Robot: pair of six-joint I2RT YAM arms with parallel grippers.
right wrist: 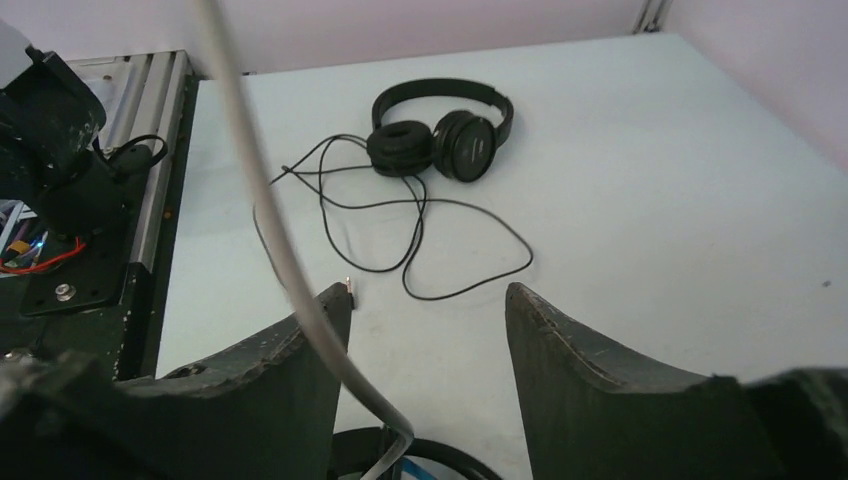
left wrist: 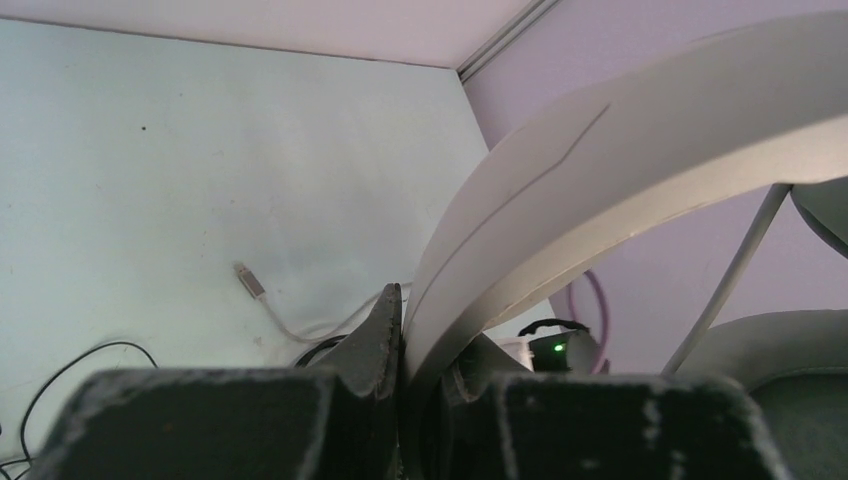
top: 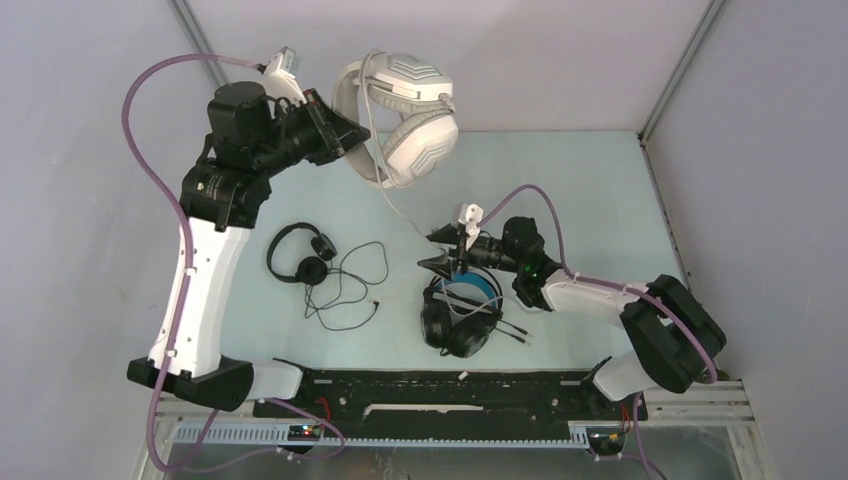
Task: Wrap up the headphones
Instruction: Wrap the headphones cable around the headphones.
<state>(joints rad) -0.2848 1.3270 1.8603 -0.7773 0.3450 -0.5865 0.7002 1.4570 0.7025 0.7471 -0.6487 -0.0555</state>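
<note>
Plain grey-lilac walls (top: 90, 60) close in a pale blue-green counter (top: 600, 190), matt with a few dark specks, and a black rail (top: 450, 385) runs along its near edge. On the left, the left arm (top: 200, 270) rises from that rail and bends over the far left corner. Beside it the small black headphones (top: 297, 255) (right wrist: 440, 135) lie flat on the counter, their thin black cord (top: 350, 285) (right wrist: 420, 230) sprawled in loose loops to their right. Behind them the left jaws are closed almost fully, pinching the headband of the white headphones (top: 415, 110) (left wrist: 620, 160), which hang in the air clear of the counter, in front of the back wall. A white cord (top: 400, 205) (right wrist: 270, 220) drops from them toward the middle of the counter and passes between the right jaws. Those stand wide apart and grip nothing; the cord only leans along the inner face of one finger. In the left wrist view a metal plug (left wrist: 250, 280) on a white lead lies on the counter. Just below the right jaws in the top view, the bulky black headphones (top: 460, 315) with a blue-lined band rest on the counter near the rail. The right arm (top: 600, 295) reaches in low from the right, and a metal post (top: 680, 70) marks the back right corner where the walls meet.
</note>
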